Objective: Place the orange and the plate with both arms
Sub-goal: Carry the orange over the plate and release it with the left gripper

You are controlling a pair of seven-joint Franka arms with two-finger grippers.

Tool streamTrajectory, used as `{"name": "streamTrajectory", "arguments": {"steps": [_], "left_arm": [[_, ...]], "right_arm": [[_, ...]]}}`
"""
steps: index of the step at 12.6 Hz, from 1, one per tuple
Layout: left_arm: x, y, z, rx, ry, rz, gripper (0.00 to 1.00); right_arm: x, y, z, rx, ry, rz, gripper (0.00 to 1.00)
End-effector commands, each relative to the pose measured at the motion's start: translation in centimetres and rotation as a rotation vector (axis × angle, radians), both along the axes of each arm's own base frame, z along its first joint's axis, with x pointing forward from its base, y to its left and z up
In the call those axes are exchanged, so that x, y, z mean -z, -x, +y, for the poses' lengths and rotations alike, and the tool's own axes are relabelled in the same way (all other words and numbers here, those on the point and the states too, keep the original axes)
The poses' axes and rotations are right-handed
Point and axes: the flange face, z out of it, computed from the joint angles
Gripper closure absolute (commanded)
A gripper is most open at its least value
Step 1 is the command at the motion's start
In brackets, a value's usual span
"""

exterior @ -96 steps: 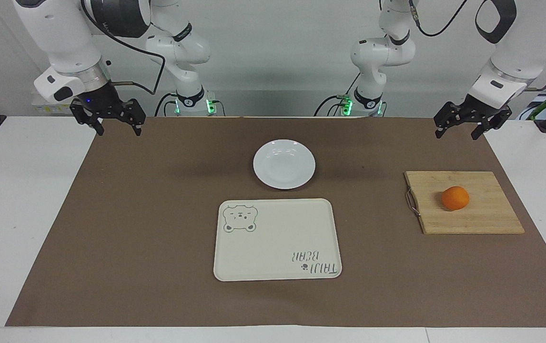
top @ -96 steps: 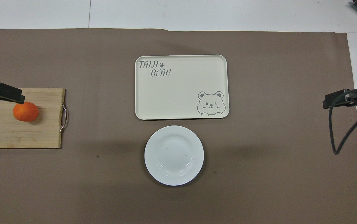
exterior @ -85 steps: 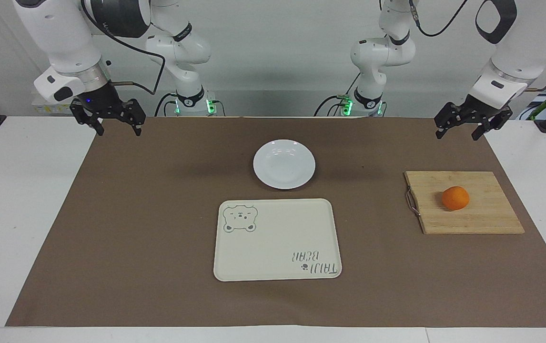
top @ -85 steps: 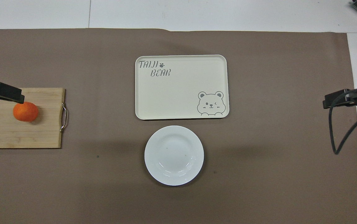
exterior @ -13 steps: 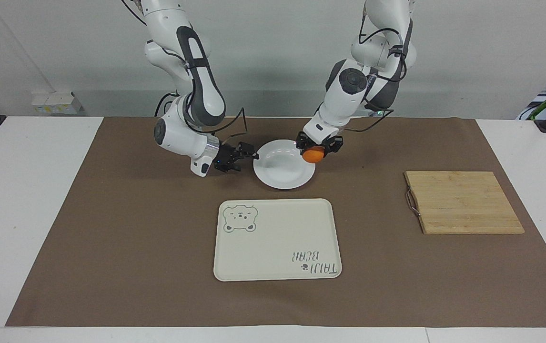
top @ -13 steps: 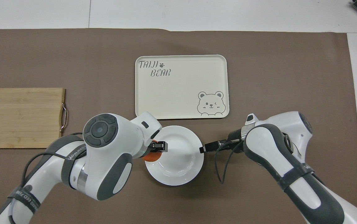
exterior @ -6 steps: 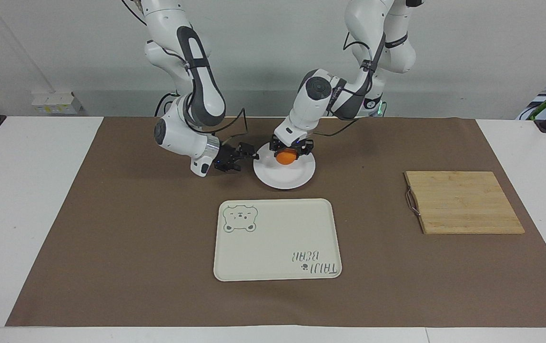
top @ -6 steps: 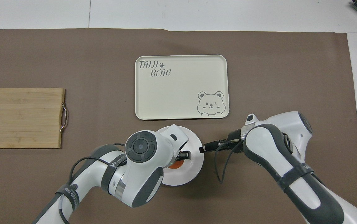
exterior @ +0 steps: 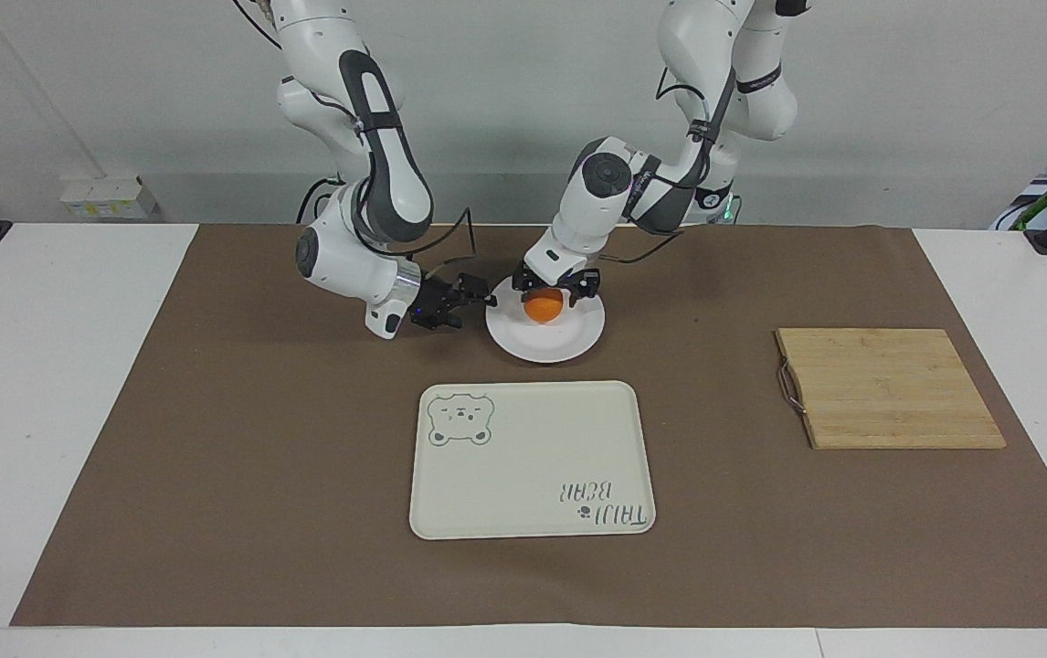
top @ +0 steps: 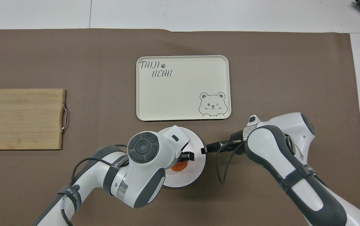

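The orange [exterior: 544, 309] sits low in the white plate [exterior: 549, 344], on its half nearer to the robots. My left gripper [exterior: 554, 291] comes down on it from above and is open around the orange. In the overhead view the left arm covers most of the plate [top: 196, 169], and only part of the orange [top: 179, 167] shows. My right gripper [exterior: 480, 302] is low and level at the plate's rim toward the right arm's end, open, with its tips at the rim [top: 204, 150].
A cream tray with a bear drawing [exterior: 533, 457] lies just farther from the robots than the plate. A bare wooden cutting board [exterior: 889, 388] with a metal handle lies toward the left arm's end. Brown paper covers the table.
The left gripper has carried the orange from the cutting board over the plate and, in the last half second, sunk a little into it. The right gripper stays at the rim.
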Motion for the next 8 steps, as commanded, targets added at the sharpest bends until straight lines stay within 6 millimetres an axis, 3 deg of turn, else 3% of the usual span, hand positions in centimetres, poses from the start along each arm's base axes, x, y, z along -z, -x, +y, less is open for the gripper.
{"name": "streamTrajectory", "arguments": {"steps": [1, 2, 4, 8], "left_arm": [[-2.1, 0.0, 0.7, -0.013, 0.007, 0.021, 0.0], [-3.5, -0.2, 1.6, -0.011, -0.005, 0.037, 0.0], [-6.4, -3.2, 5.3, -0.067, -0.016, 0.058, 0.0], [-14.6, -8.8, 12.4, -0.084, -0.13, 0.009, 0.0]], "right_arm": [[0.1, 0.3, 0.1, 0.039, -0.005, 0.007, 0.0], [0.3, 0.4, 0.3, 0.039, -0.002, 0.013, 0.0], [1.2, 0.5, 0.4, 0.052, 0.014, 0.03, 0.0], [1.2, 1.1, 3.0, 0.103, 0.066, 0.052, 0.0]]}}
